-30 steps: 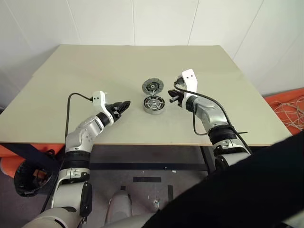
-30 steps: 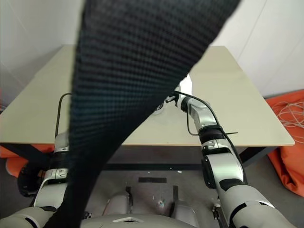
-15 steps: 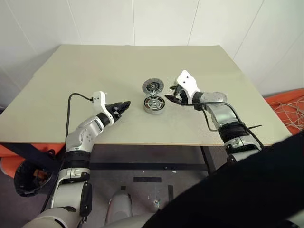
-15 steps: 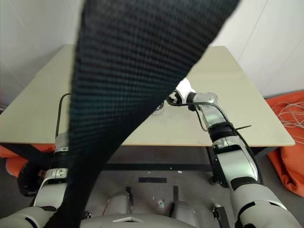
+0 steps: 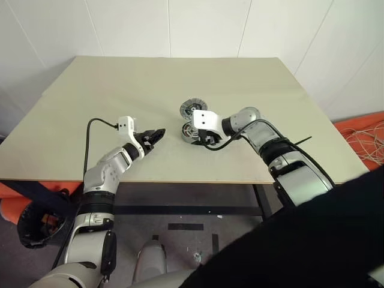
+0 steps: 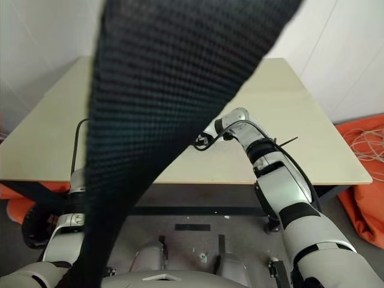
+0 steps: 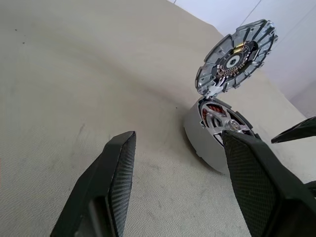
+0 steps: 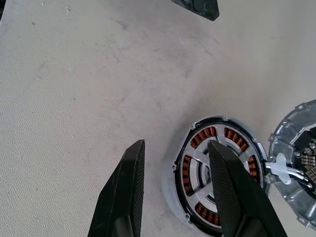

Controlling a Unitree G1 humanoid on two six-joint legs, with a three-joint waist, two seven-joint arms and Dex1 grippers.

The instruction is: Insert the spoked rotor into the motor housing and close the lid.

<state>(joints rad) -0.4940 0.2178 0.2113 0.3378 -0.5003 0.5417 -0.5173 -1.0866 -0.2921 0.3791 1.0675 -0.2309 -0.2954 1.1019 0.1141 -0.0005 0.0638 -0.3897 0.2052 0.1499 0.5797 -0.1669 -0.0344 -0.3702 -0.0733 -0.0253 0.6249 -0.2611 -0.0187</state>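
The right gripper (image 8: 175,190) has been swung in from the 3 o'clock side of the motor housing (image 5: 193,131) and is now poised directly over it, its black fingers (image 8: 125,190) spread apart and empty; a second ago they were already spread apart. The spoked rotor (image 8: 210,170) is seen already seated inside the ring of copper windings. The lid (image 5: 192,108) is left lying open at the housing's 12 o'clock, joined at the rim. The insertion is therefore judged done, with closing the lid remaining. The left gripper (image 5: 155,137) has been kept unmoved at 9 o'clock, fingers spread and empty.
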